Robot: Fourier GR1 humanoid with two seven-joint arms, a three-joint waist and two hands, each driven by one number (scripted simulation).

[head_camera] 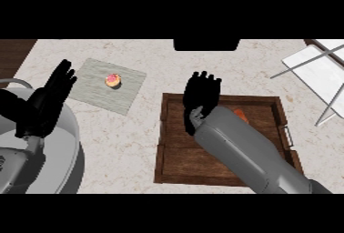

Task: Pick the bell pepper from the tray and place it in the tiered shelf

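Right hand (203, 91) hovers over the tray (176, 154), fingers spread; its forearm mostly hides the bell pepper (240, 113), so it might miss the grab.

Bell pepper (240, 113), centre frame: mostly hidden behind right forearm (249, 150), only an orange sliver showing. Forearm also covers much of tray (178, 154) floor. Tiered shelf (321, 68) cut off by right edge, upper right. Dark object (206, 44) at top centre clipped, identity unclear. Small item (113, 80) on mat, upper left, too small to identify
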